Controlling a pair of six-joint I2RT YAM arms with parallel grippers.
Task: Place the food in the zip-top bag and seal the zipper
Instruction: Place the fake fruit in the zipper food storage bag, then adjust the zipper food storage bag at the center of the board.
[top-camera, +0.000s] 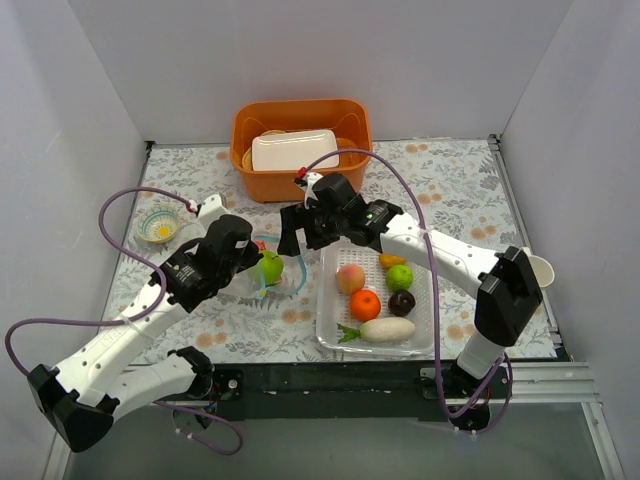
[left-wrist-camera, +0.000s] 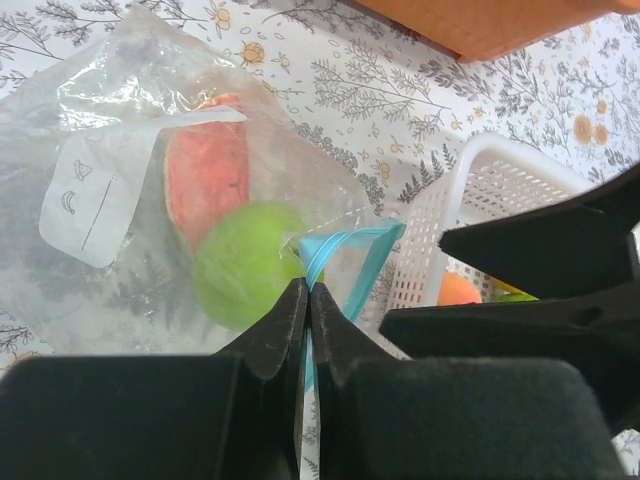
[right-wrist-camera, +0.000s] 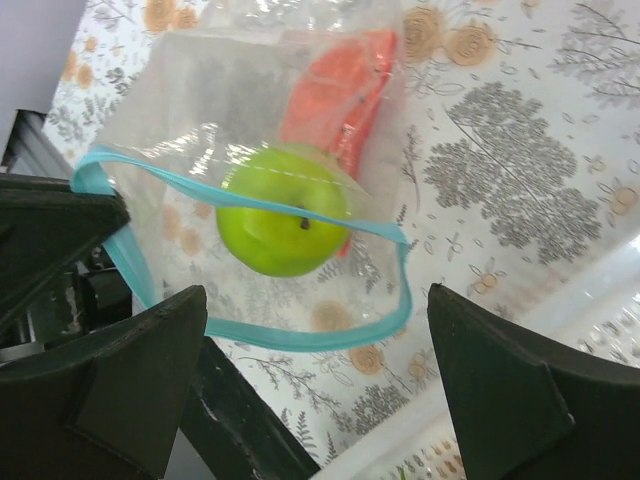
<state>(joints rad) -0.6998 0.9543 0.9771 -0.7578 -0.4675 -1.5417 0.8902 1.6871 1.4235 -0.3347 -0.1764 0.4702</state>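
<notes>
The zip-top bag (top-camera: 283, 272) lies between my arms, mouth open toward the white mesh basket (top-camera: 324, 322). It holds a green apple (left-wrist-camera: 245, 262) and a red watermelon slice (left-wrist-camera: 210, 170). My left gripper (left-wrist-camera: 308, 290) is shut on the blue-teal zipper (left-wrist-camera: 345, 250) at the mouth's near corner. My right gripper (right-wrist-camera: 320, 400) is open and empty, just above the mouth, with the zipper (right-wrist-camera: 300, 338) looping between its fingers (right-wrist-camera: 510, 390). In the basket lie a peach (top-camera: 350, 278), orange (top-camera: 365, 304), green apple (top-camera: 400, 277), dark purple fruit (top-camera: 402, 302), mango (top-camera: 392, 260) and radish (top-camera: 385, 330).
An orange bin (top-camera: 300, 170) with a white container stands at the back centre. A small patterned bowl (top-camera: 160, 225) sits at the left, and a white cup (top-camera: 538, 268) at the right edge. The basket's wall (left-wrist-camera: 480, 220) is close to the bag's mouth.
</notes>
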